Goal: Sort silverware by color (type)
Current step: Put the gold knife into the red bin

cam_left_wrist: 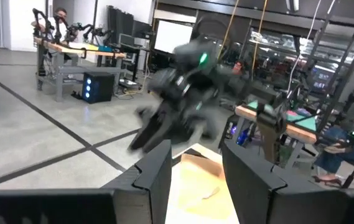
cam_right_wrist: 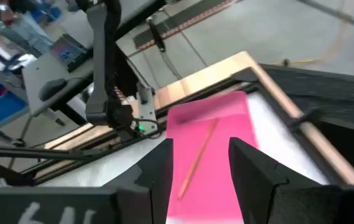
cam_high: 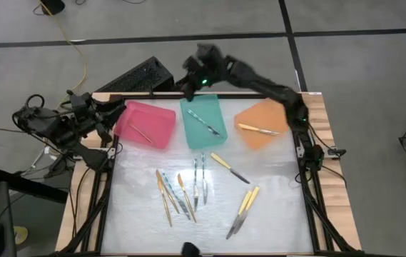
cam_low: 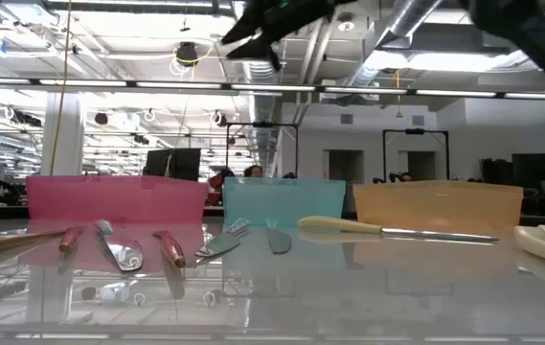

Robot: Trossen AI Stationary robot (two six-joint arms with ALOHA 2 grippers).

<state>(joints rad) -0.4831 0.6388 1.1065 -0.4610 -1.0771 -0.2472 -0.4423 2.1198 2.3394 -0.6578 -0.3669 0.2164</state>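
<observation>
Several utensils with yellow, teal or tan handles lie flat on the table (cam_high: 181, 194), a yellow-handled knife (cam_high: 229, 168) and a pair (cam_high: 243, 211) among them. One utensil lies in each tray: pink tray (cam_high: 161, 118), teal tray (cam_high: 213, 108), orange tray (cam_high: 260, 113). My right gripper (cam_high: 190, 77) is open and empty. It hovers high over the far edge between the pink and teal trays, and shows in the low view (cam_low: 258, 36). Its wrist view looks down on the pink tray (cam_right_wrist: 226, 134) and the tan utensil (cam_right_wrist: 196, 158) in it. My left gripper (cam_left_wrist: 195, 168) waits open at the table's left far corner (cam_high: 108, 114).
The three trays stand in a row along the far edge. A dark keyboard-like object (cam_high: 140, 77) lies beyond the far edge, near the right gripper. Bare table shows near the right edge (cam_high: 281, 193) and near the left edge (cam_high: 128, 207).
</observation>
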